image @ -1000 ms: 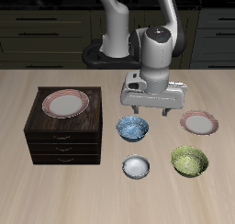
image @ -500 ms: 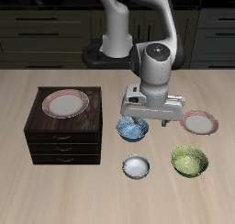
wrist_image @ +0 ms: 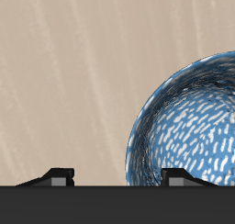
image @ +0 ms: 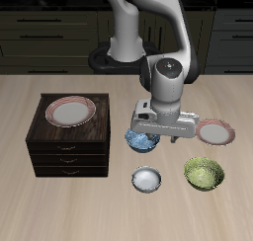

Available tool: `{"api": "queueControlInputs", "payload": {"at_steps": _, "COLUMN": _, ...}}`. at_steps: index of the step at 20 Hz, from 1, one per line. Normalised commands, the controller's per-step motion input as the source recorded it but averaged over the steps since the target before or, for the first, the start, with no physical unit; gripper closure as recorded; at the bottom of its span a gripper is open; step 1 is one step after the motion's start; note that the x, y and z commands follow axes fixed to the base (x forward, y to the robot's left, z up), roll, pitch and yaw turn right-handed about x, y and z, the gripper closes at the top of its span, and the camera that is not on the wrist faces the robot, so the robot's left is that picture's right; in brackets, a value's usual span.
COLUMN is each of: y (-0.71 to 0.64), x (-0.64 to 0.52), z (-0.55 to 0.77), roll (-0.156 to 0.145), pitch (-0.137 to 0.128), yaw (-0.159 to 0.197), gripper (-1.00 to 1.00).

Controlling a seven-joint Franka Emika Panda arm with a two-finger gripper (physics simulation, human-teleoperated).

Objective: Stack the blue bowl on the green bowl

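Note:
The blue bowl (image: 139, 140), mottled blue and white, sits on the table beside the dark cabinet, partly hidden by my hand. My gripper (image: 153, 138) is open and low over it. In the wrist view the blue bowl (wrist_image: 188, 127) is close below, and its near rim runs between my two fingertips (wrist_image: 61, 175), one outside the bowl and one over its inside. My gripper (wrist_image: 119, 177) holds nothing. The green bowl (image: 204, 172), speckled yellow-green, stands apart, nearer the table's front edge.
A small white-grey bowl (image: 146, 178) stands in front of the blue bowl. A pink-rimmed plate (image: 214, 133) lies beside my hand. Another such plate (image: 69, 111) lies on the dark wooden drawer cabinet (image: 67, 151).
My gripper has come down and moved slightly forward, from above the table behind the blue bowl to just over the bowl's rim. The bowls have not moved.

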Motion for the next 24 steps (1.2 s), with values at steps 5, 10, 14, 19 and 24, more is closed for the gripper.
{"api": "queueControlInputs", "payload": {"at_steps": 5, "y": -0.05, "x": -0.02, "z": 0.13, "roll": 0.013, "pitch": -0.026, "yaw": -0.008, "gripper": 1.00}}
{"api": "queueControlInputs", "payload": {"at_steps": 10, "y": 0.01, "x": -0.08, "z": 0.17, "roll": 0.025, "pitch": -0.026, "yaw": 0.003, "gripper": 1.00}}
{"api": "queueControlInputs", "payload": {"at_steps": 14, "y": 0.07, "x": -0.10, "z": 0.27, "roll": 0.024, "pitch": -0.040, "yaw": 0.033, "gripper": 1.00}}
{"api": "queueControlInputs", "payload": {"at_steps": 19, "y": 0.02, "x": -0.07, "z": 0.36, "roll": 0.004, "pitch": -0.051, "yaw": 0.026, "gripper": 1.00}}
{"api": "queueControlInputs", "payload": {"at_steps": 24, "y": -0.03, "x": -0.03, "z": 0.50, "roll": -0.008, "pitch": -0.071, "yaw": 0.021, "gripper": 1.00}}
